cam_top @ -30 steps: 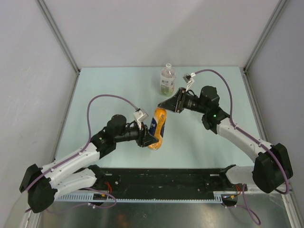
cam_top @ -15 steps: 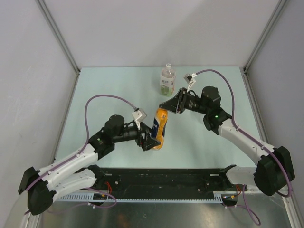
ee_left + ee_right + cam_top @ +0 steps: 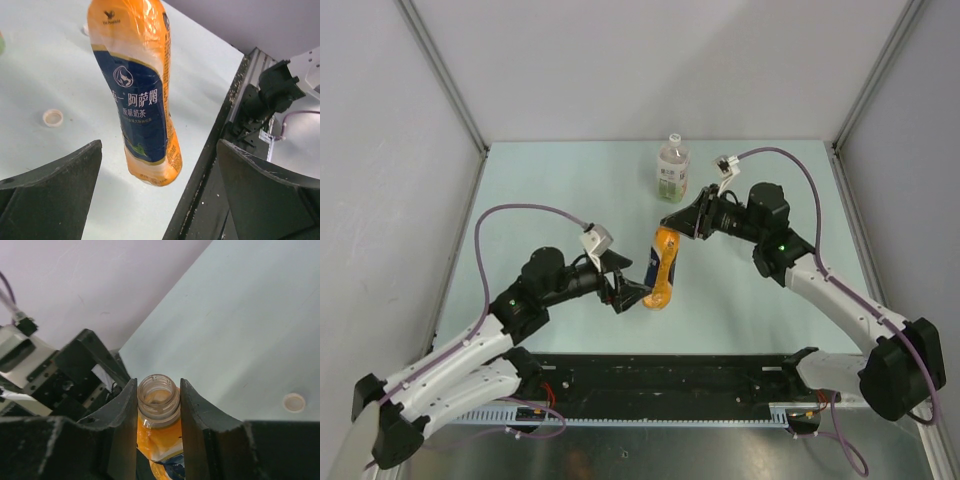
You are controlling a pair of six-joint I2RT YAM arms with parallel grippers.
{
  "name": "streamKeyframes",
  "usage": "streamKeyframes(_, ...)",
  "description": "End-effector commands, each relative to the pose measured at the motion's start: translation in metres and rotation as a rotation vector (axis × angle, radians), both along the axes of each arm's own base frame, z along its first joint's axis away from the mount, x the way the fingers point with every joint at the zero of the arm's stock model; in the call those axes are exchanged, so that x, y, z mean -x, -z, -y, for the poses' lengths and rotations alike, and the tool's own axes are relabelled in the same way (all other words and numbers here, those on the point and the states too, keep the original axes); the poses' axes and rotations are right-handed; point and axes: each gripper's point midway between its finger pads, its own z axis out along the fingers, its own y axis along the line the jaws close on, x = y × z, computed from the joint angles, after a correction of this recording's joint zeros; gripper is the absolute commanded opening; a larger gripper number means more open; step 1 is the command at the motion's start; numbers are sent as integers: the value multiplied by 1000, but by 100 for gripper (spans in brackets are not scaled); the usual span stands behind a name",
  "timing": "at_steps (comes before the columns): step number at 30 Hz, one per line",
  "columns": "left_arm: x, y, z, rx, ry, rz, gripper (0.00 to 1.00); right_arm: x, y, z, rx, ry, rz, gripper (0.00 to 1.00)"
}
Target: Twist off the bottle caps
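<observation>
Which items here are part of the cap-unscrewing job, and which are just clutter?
Job: orange milk-tea bottle, neck open, in the right gripper; clear bottle, white cap on; loose whitish cap on the table.
Not job: purple cables; black rail at the near edge.

Both arms are built alike: the left arm (image 3: 450,358), lower left in the overhead view, and the right arm (image 3: 840,300), lower right, have glossy white link shells between bulky black joint housings. A purple cable (image 3: 525,208) loops over each and ends at a small white box (image 3: 595,239) near the wrist. The left gripper (image 3: 159,145) and right gripper (image 3: 157,385) have matte black, wedge-shaped fingers (image 3: 50,195), scuffed pale along their edges.
</observation>
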Motion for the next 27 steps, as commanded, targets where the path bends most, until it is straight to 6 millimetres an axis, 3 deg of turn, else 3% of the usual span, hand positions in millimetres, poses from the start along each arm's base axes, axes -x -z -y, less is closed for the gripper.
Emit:
streamKeyframes(1,-7,-27,-11,39,-71,102,99,0,-30,4,23,67,164,0)
streamKeyframes(10,-9,-37,-24,63,-131,147,100,25,-44,-17,113,74,426,0)
streamKeyframes(16,-6,-47,-30,89,-151,169,99,42,-43,-35,177,16,590,0)
streamKeyframes(27,0,-72,-53,158,-221,271,100,51,-53,-44,173,2,708,0)
